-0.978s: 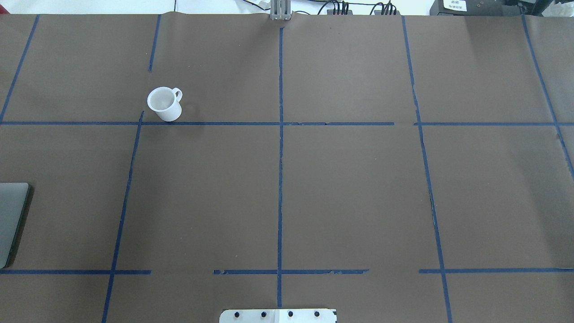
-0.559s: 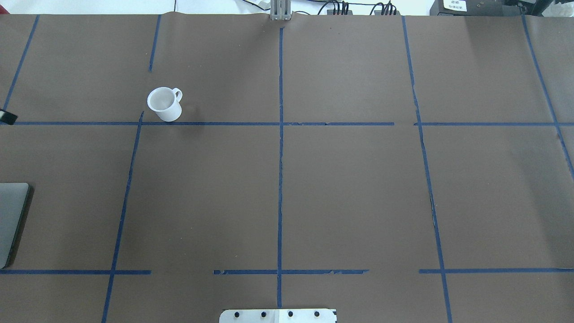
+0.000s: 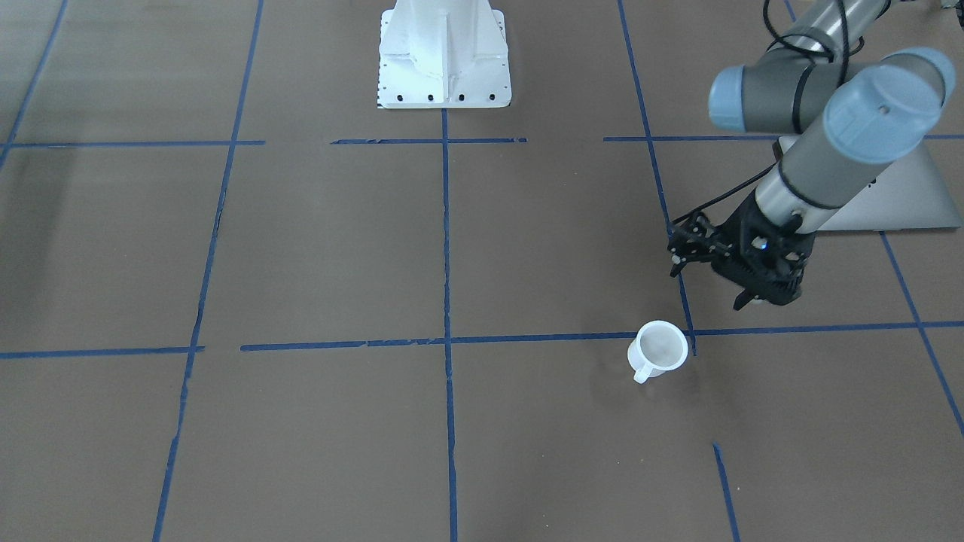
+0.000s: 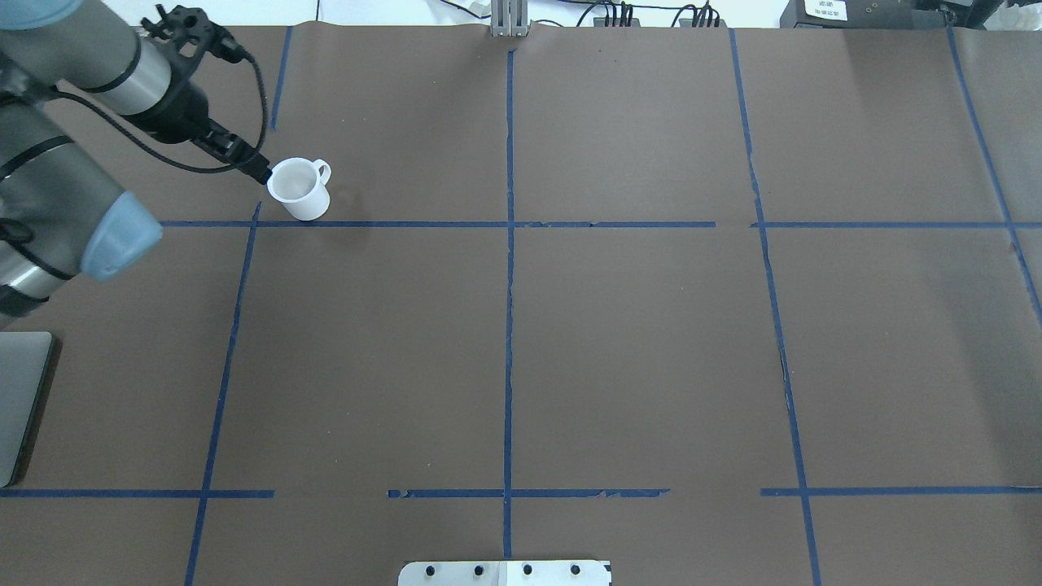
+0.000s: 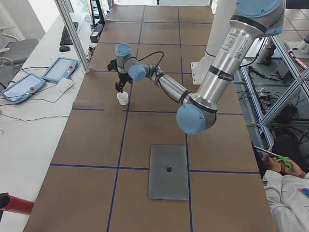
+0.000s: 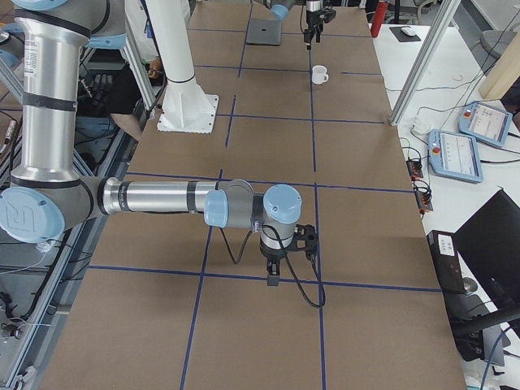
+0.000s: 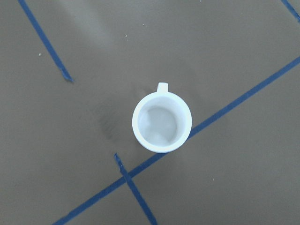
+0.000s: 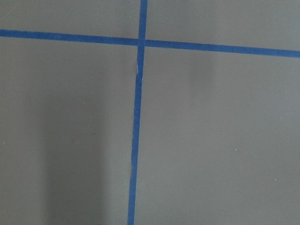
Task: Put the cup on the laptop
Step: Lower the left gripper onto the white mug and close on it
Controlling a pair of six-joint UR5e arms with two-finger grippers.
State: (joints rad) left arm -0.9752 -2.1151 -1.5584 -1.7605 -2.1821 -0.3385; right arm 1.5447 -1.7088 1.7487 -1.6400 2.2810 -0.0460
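The cup (image 4: 299,191) is seen upright on the brown table (image 4: 651,366), just at 12 o'clock of a blue tape line (image 4: 407,224), its handle turned to 1 o'clock in the overhead view. The left gripper (image 4: 260,172) is found at 10 o'clock of the cup, near its rim yet apart from it; its fingers are spread. The laptop (image 4: 16,399) is laid flat, lid closed, well apart at 8 o'clock of the cup. The right gripper (image 6: 272,280) is held far off, and its state cannot be told
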